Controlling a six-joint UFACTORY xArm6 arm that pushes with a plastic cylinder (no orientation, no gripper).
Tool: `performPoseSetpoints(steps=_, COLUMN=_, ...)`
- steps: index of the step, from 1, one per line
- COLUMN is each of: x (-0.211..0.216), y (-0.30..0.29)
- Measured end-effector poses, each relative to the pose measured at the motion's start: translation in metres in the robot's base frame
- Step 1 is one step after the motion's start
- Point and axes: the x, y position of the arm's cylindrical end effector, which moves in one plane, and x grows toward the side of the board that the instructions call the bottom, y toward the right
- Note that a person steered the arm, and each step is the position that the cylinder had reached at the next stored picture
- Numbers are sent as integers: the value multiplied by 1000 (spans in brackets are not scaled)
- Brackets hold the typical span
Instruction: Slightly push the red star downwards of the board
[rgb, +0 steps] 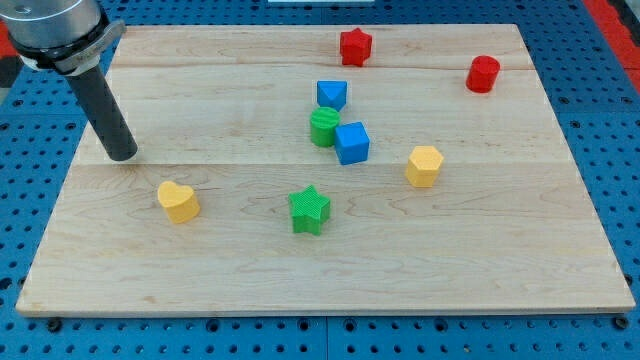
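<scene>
The red star (355, 46) sits near the view's top edge of the wooden board (500, 240), right of centre. My tip (122, 155) rests on the board at the view's left, far to the left of and below the red star. A yellow heart (178, 201) lies just below and right of the tip. No block touches the tip.
A red cylinder (483, 74) is at the top right. A blue block (332, 95), a green cylinder (323, 128) and a blue cube (352, 143) cluster in the middle below the red star. A yellow hexagon (424, 166) and a green star (309, 210) lie lower.
</scene>
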Motion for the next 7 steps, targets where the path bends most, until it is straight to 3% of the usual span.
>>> performPoseSetpoints(steps=2, x=1, y=30)
performPoseSetpoints(steps=3, x=7, y=141)
performPoseSetpoints(steps=4, x=-25, y=191)
performPoseSetpoints(steps=6, x=-167, y=182)
performPoseSetpoints(steps=7, x=-216, y=180)
